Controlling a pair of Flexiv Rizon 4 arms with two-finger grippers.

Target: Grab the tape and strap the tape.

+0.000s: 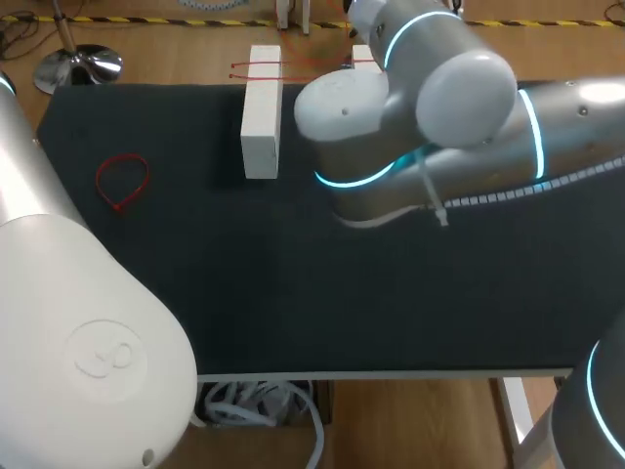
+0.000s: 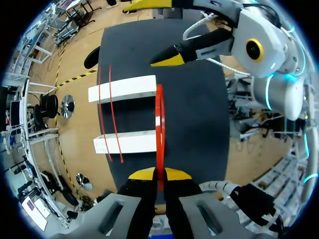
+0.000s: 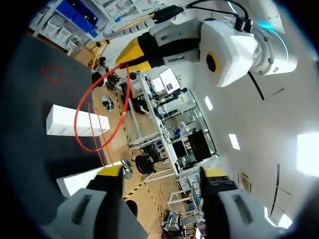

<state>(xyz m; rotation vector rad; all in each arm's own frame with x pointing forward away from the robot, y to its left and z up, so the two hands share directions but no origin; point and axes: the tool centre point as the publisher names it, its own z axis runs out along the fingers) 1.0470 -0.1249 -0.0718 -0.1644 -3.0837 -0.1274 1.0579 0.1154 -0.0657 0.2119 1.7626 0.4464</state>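
A red tape loop point(image 2: 160, 119) is gripped by the left end effector point(image 2: 159, 174), whose two yellow-tipped fingers are closed on the loop's near edge. From the left wrist view the loop is seen edge-on, held out ahead of the fingers and above the black table point(image 2: 199, 114). In the right wrist view the same loop point(image 3: 99, 112) is seen as a wide open ring hanging from the left end effector, which is held well ahead of the right one. The right end effector point(image 3: 163, 172) is open, its fingers spread wide with nothing between them.

Two white blocks are set on the far part of the table. One block point(image 1: 262, 112) is seen whole in the head view, just left of the right arm point(image 1: 439, 127). The other block point(image 1: 361, 54) is largely hidden behind that arm. Thin red strips point(image 1: 256, 68) are laid across both blocks, bridging the gap between them. A second red loop point(image 1: 122, 181) lies flat on the left part of the table, well apart from the blocks. The left arm point(image 1: 78, 332) fills the near left corner of the head view, and neither end effector can be made out there.
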